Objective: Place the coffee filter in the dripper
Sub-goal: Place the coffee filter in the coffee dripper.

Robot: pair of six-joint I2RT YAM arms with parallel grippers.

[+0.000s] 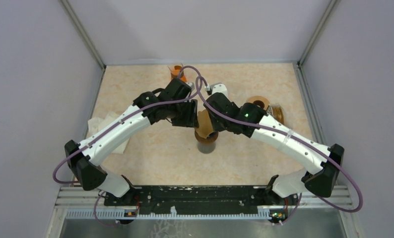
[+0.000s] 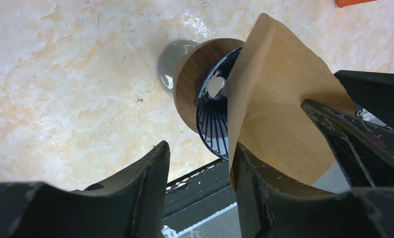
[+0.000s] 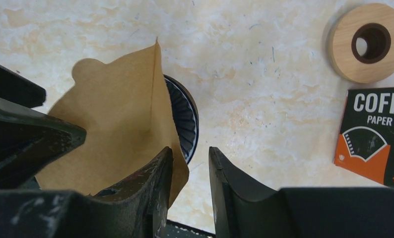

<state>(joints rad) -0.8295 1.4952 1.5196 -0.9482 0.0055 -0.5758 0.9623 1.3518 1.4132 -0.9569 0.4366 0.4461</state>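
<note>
**Filter let go over the dripper, not yet seated square**

From above, the left gripper [image 1: 186, 115] and right gripper [image 1: 213, 113] meet mid-table, about halfway between the left and right edges. They are over the brown coffee filter [image 1: 203, 124] and the dripper [image 1: 206, 143] beneath it.

The left wrist view shows that gripper's jaws spread, with nothing held between them. The filter leans beside one finger [image 2: 264, 198], and its point seems to sit crooked in the blue ribbed cone.

In the right wrist view the jaws are narrowly parted and pinch nothing I can see. The paper rests against a finger's [image 3: 145, 198] inner side.

This looks like the release. Next, both arms should lift clear without snagging the paper, and perhaps nudge it flat.
</note>
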